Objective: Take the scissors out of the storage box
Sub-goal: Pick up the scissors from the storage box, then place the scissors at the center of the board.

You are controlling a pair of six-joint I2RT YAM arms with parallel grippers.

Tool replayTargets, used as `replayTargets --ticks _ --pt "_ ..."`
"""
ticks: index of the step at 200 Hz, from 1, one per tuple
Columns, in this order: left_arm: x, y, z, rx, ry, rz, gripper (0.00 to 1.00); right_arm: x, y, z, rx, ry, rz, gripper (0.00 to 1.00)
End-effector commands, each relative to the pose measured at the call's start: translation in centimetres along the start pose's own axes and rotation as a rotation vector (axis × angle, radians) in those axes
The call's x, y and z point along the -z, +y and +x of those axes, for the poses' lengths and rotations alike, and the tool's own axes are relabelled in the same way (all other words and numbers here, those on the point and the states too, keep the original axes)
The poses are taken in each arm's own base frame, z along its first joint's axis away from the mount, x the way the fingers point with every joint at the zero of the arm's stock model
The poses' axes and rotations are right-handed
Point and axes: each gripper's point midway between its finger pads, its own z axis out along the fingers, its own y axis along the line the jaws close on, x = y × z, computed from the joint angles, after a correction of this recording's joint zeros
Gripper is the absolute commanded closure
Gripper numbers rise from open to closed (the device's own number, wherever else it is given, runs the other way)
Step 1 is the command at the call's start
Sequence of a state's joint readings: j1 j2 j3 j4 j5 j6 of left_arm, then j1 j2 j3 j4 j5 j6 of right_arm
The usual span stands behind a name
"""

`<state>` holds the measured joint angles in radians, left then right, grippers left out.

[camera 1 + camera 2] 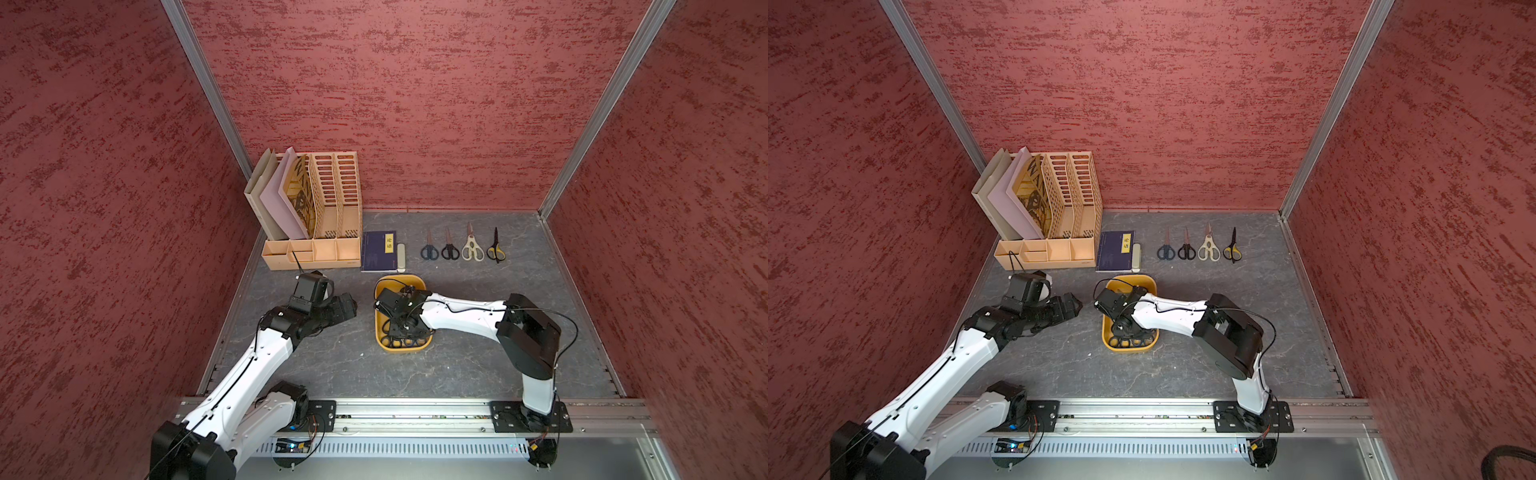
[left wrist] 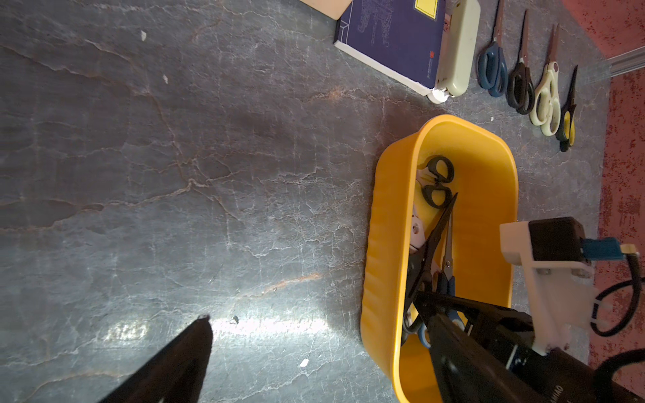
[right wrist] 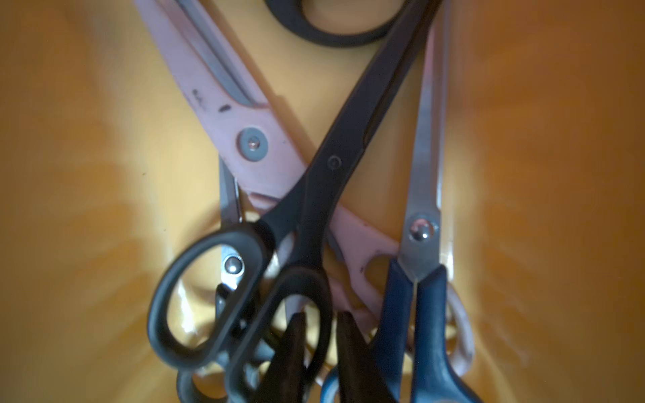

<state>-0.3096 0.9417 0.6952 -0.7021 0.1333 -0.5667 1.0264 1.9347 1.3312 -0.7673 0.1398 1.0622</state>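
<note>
The mustard-yellow storage box (image 1: 380, 332) (image 1: 1106, 332) sits mid-table. Inside it lie crossed scissors: a black pair (image 3: 335, 160) on top, a pink pair (image 3: 251, 139) and a blue-handled pair (image 3: 424, 226). My right gripper (image 3: 323, 324) reaches down into the box (image 3: 87, 174), one finger inside the black pair's handle loop and one outside, closing on that rim. Several more scissors (image 1: 472, 249) (image 1: 1208, 249) lie in a row on the table beyond the box. Left of the box (image 2: 384, 244), my left gripper (image 1: 345, 305) (image 2: 312, 308) hangs open and empty.
A beige slotted file organizer (image 1: 316, 208) stands at the back left. A dark blue book (image 1: 378, 251) and a cream stapler (image 1: 401, 257) lie just behind the box. Red walls close in three sides; a metal rail (image 1: 415, 405) runs along the front.
</note>
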Motion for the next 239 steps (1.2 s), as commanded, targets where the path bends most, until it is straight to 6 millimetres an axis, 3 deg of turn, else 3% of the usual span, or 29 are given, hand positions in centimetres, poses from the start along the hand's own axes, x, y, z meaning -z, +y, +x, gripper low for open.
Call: replayTargets --ticks 1,48,109,140,186,217,239 --pt "0.3 0.1 -0.1 -0.007 -0.001 0.001 0.0 -0.8 -0.3 0.4 0.007 -0.005 0.017 0.89" --pt "0.5 0.1 -0.3 0.015 -0.009 0.004 0.0 0.9 0.1 -0.2 0.05 -0.029 -0.013 1.0" --pt "0.2 -0.5 -1.0 0.034 -0.008 0.019 0.0 7.0 1.2 -1.7 0.17 -0.101 -0.135 1.0" --pt "-0.5 -1.6 -1.7 0.045 0.014 0.044 0.0 8.8 1.2 -2.7 0.312 -0.103 -0.168 1.0" --pt "-1.6 -3.9 -3.0 0.019 0.042 0.067 0.0 9.9 -2.8 -6.9 0.559 -0.135 -0.145 1.0" --pt "-3.0 -5.2 -3.4 0.004 0.066 0.062 0.0 9.5 -8.2 -11.6 0.492 -0.152 -0.124 1.0" --pt "-4.0 -6.2 -3.6 -0.002 0.081 0.056 0.0 8.3 -11.0 -13.3 0.523 -0.122 -0.067 1.0"
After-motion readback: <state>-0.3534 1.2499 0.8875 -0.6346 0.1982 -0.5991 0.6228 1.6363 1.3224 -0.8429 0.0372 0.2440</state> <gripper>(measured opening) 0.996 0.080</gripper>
